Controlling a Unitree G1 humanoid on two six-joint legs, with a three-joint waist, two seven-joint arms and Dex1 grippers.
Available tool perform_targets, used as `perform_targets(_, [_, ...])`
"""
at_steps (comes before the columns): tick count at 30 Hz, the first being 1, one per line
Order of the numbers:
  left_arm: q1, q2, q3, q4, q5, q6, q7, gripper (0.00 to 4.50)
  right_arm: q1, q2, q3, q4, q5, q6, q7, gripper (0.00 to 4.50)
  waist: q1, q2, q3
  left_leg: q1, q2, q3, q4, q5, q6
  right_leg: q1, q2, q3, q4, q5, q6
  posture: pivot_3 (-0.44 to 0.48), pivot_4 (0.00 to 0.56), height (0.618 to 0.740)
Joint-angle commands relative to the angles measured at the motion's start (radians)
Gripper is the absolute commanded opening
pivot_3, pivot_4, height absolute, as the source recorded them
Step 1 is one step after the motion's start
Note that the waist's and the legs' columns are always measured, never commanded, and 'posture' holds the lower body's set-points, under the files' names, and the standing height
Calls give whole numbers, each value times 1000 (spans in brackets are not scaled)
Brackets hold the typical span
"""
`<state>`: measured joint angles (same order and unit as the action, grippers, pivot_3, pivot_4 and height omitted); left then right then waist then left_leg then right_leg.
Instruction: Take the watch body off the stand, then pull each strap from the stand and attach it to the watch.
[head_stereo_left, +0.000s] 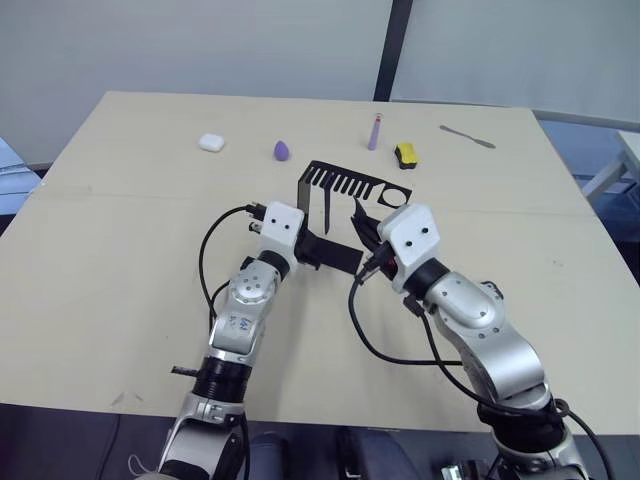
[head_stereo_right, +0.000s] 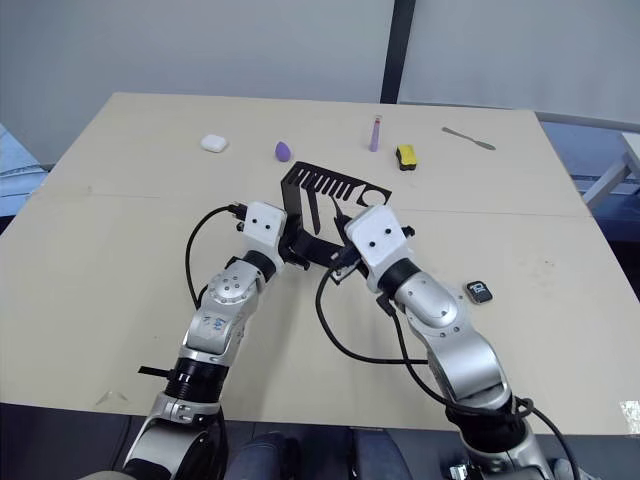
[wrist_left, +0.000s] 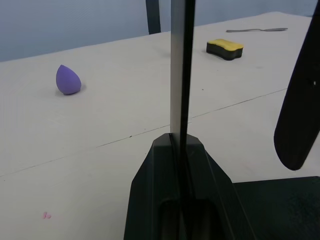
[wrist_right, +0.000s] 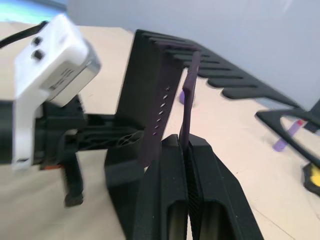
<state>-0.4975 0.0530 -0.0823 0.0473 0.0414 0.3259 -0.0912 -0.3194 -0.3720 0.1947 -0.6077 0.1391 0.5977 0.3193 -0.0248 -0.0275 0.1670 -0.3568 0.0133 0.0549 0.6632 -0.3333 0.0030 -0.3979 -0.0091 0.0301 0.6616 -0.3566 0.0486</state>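
The black stand (head_stereo_left: 345, 183) sits mid-table, its comb arm pointing right. My left gripper (head_stereo_left: 312, 250) is shut on the stand's upright, seen edge-on between its fingers (wrist_left: 150, 180) in the left wrist view. One dark strap (head_stereo_left: 325, 208) with punched holes hangs from the comb. My right gripper (wrist_right: 184, 142) is shut on the lower end of a second, deep purple strap (wrist_right: 188, 90), which is already off the comb arm. The watch body (head_stereo_right: 480, 291) lies flat on the table to the right of my right arm, apart from both grippers.
Along the far side of the table lie a white pebble-shaped case (head_stereo_left: 210, 142), a purple egg-shaped sponge (head_stereo_left: 283, 151), a pale purple tube (head_stereo_left: 374, 132), a yellow-and-black block (head_stereo_left: 405, 154) and a metal tool (head_stereo_left: 467, 136). A seam crosses the table (head_stereo_left: 120, 230) behind the stand.
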Motion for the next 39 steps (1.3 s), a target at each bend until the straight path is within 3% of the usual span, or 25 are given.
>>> perform_targets(1, [6,-7,-10,-31,-9,16,-15,0,48,-8,-85,-90,91,46,48,36,0,0,0,0,0,0,0,0,0,0,0,0,0,0,0,0,150,740])
perform_targets(5, [12,-2,-17,-56,-19,32,-41,0,98,-23,-137,-103,172,76,90,36,-1,0,0,0,0,0,0,0,0,0,0,0,-1,0,0,0,150,740])
perform_targets(6, [16,2,-15,-70,-23,28,-49,306,104,-28,-147,-101,193,82,104,3,-1,0,0,0,0,0,0,0,0,0,0,0,0,0,0,0,150,740])
perform_targets(9, [36,26,5,-129,-53,51,-92,1416,106,-52,-172,-96,248,105,144,0,-4,0,0,0,0,0,0,0,0,0,0,0,0,0,0,0,150,740])
perform_targets(15, [115,119,79,-301,-191,129,-229,4439,79,-119,-208,-111,389,162,233,0,-6,0,1,0,0,0,-1,0,0,0,0,0,-1,0,0,0,150,740])
perform_targets(18, [154,192,134,-371,-280,185,-310,4478,74,-149,-237,-105,472,192,272,0,-4,0,1,0,0,0,-1,0,0,0,0,0,-1,0,0,0,150,740])
perform_targets(21, [189,322,193,-390,-402,236,-476,4478,63,-188,-257,-76,541,207,329,0,-7,0,1,0,0,0,-1,0,1,0,0,0,-2,0,0,0,150,740])
perform_targets(27, [140,494,280,-398,-870,598,-768,4478,10,-216,-283,11,719,271,420,0,-5,0,2,0,0,-2,-1,-2,3,0,-1,-1,-2,0,0,0,150,740])
perform_targets(31, [62,484,248,-386,-1000,685,-796,4478,-41,-211,-279,54,844,320,460,0,-3,0,3,-1,-1,-4,-1,-2,3,1,-2,-3,-3,0,0,0,150,740])
perform_targets(34, [-8,409,254,-337,-1109,740,-760,3666,-77,-199,-263,70,901,342,459,0,-3,0,3,-2,-1,-5,-1,-2,3,1,-2,-4,-4,0,0,0,150,740])
perform_targets(38, [-31,375,208,-304,-1094,745,-737,1783,-101,-193,-240,93,908,339,457,0,-10,0,3,-3,-1,-5,-1,-2,3,1,-1,-4,-4,0,0,0,150,740])
perform_targets(39, [-24,365,198,-297,-1091,738,-736,1783,-108,-190,-236,102,909,339,456,0,-10,0,3,-2,-1,-5,-1,-2,2,1,-1,-4,-4,0,0,0,150,740])
